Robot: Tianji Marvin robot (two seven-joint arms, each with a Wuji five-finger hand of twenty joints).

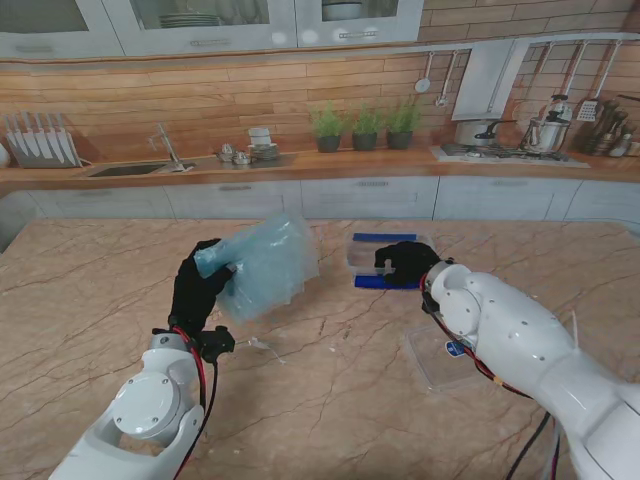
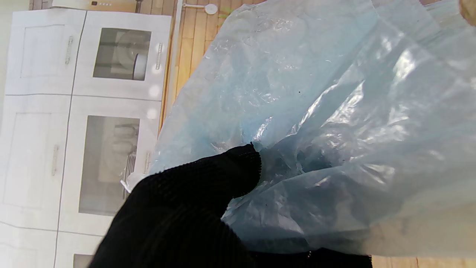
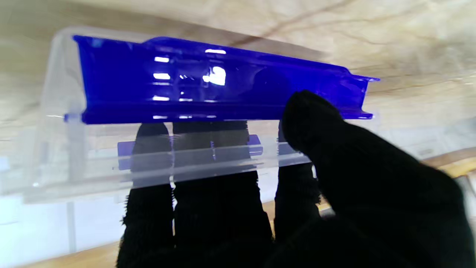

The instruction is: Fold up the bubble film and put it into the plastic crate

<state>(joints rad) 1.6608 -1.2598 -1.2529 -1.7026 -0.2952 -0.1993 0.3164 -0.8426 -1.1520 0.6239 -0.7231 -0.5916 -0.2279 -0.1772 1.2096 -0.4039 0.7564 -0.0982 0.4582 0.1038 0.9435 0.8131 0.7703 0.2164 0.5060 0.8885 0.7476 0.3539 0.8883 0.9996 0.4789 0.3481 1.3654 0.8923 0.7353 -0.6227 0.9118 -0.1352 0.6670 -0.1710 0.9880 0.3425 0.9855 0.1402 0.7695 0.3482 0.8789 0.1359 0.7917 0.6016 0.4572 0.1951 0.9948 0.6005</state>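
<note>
A crumpled pale-blue bubble film [image 1: 265, 265] hangs in the air over the middle of the table, with my black-gloved left hand [image 1: 198, 290] shut on its near edge. In the left wrist view the film [image 2: 316, 123] fills most of the picture beyond my thumb [image 2: 208, 186]. To its right stands the clear plastic crate [image 1: 366, 252] with blue rims. My right hand [image 1: 405, 263] is shut on the crate's near rim; in the right wrist view the fingers [image 3: 208, 193] reach inside behind the clear wall and the thumb [image 3: 316, 123] presses on the blue rim [image 3: 208, 89].
A clear flat lid [image 1: 436, 358] lies on the marble table [image 1: 330, 400] near my right forearm. A small clear scrap [image 1: 262, 345] lies by my left wrist. Beyond the table's far edge runs a kitchen counter with a sink, plants and pots.
</note>
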